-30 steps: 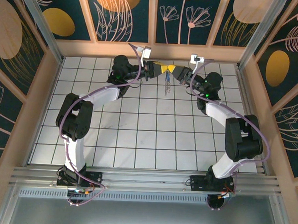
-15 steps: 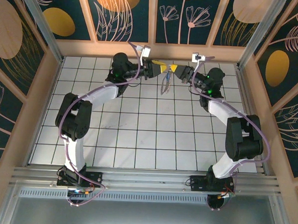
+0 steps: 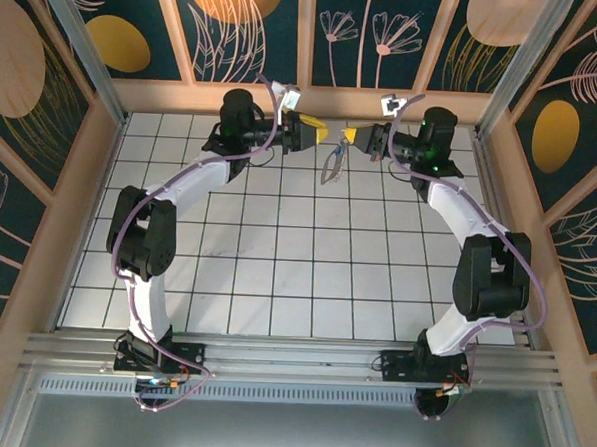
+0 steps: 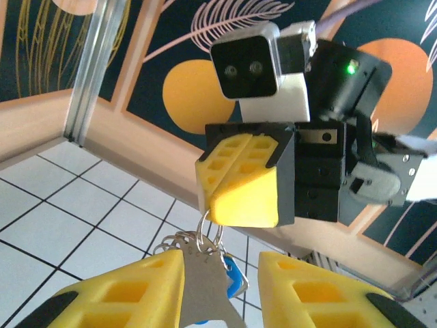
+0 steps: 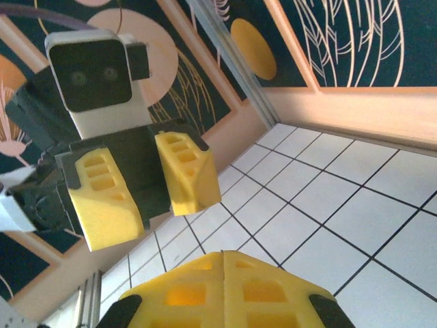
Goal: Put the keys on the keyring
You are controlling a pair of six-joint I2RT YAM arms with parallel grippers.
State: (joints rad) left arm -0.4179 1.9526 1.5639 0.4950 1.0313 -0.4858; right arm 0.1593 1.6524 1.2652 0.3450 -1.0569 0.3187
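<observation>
The keys (image 4: 205,283), a pale metal blade and a blue head, hang from a wire keyring (image 4: 207,227). The shut fingers of the right gripper (image 4: 239,205) pinch the keyring. The left gripper (image 4: 222,273) holds its fingers parted short of the keys, above the tiled counter (image 3: 277,252) and close to its far wall (image 3: 305,102).

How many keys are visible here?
2: a silver key and a blue-headed key behind it, hanging on the keyring pinched by the right gripper; others may be hidden.
</observation>
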